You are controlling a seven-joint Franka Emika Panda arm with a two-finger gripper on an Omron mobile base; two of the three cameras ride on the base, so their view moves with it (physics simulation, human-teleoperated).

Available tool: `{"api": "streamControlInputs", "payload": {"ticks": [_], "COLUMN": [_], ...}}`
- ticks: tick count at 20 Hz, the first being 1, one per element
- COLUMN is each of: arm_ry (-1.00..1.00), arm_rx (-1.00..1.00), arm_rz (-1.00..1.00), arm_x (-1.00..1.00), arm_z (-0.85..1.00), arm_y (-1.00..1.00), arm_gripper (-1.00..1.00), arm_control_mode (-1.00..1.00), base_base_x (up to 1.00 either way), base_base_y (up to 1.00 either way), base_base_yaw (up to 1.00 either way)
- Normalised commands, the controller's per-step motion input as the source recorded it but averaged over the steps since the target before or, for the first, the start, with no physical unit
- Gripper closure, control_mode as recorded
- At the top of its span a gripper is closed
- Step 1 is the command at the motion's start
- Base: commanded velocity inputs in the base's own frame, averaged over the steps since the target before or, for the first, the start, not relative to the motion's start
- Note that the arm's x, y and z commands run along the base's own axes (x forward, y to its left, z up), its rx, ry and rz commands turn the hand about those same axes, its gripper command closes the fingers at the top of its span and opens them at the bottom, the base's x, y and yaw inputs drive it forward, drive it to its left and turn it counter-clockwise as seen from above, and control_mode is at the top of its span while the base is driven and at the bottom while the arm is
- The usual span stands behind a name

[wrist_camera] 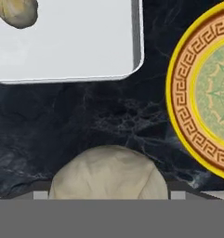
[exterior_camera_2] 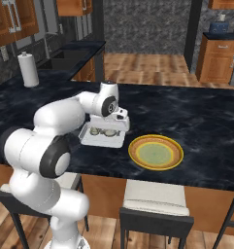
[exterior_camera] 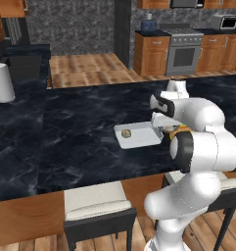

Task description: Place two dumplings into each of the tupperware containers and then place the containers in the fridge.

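Broadly, the dark marbled bench [exterior_camera: 80,132] carried everything that mattered, so a good placement came down to travel across its surface rather than any reach toward the fridge, which could wait. Next in size, the white arm [exterior_camera_2: 65,121] bent low over the bench with its wrist pointed down. The round yellow-rimmed plate [exterior_camera_2: 156,152] lay just beside the work area, bare of dumplings as far as the right base view showed, and was best kept clear of during the carry. One tupperware tray [exterior_camera: 139,137] lay near the plate; in the left base view it showed one dumpling [exterior_camera: 126,133], while the right base view suggested two lumps in a tray [exterior_camera_2: 104,137] under the wrist, and I could not tell whether that was the same tray or the second one.

The pincer [wrist_camera: 108,195] held a dumpling [wrist_camera: 108,174] between its tips, closed on it, above bare bench between the tray corner [wrist_camera: 85,46] and the plate rim. Another dumpling [wrist_camera: 16,11] rested in the far corner of that tray.

Judging from this, the step was carrying the held dumpling to the tray. Doing it well would mean moving over the low rim with some height, centring above open white floor away from the resting dumpling, lowering close before releasing so the lump would not roll, then lifting straight up.
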Motion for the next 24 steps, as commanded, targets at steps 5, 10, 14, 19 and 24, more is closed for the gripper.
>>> {"api": "streamControlInputs", "payload": {"ticks": [5, 10, 14, 19, 24], "arm_ry": [0.0, 0.0, 0.0, 0.0, 0.0], "arm_rx": [0.0, 0.0, 0.0, 0.0, 0.0], "arm_rz": [0.02, 0.0, 0.0, 0.0, 0.0], "arm_x": [0.33, 0.71, 0.86, 0.6, 0.06], "arm_z": [0.0, -0.01, -0.17, -0.45, -0.65], "arm_y": [0.74, 0.38, 0.02, 0.0, -0.03], "arm_gripper": [1.0, 1.0, 1.0, 1.0, 1.0], "arm_control_mode": [-1.0, -1.0, -1.0, -1.0, -1.0], "base_base_x": [0.0, 0.0, 0.0, 0.0, 0.0], "base_base_y": [0.0, 0.0, 0.0, 0.0, 0.0], "base_base_yaw": [0.0, 0.0, 0.0, 0.0, 0.0]}}
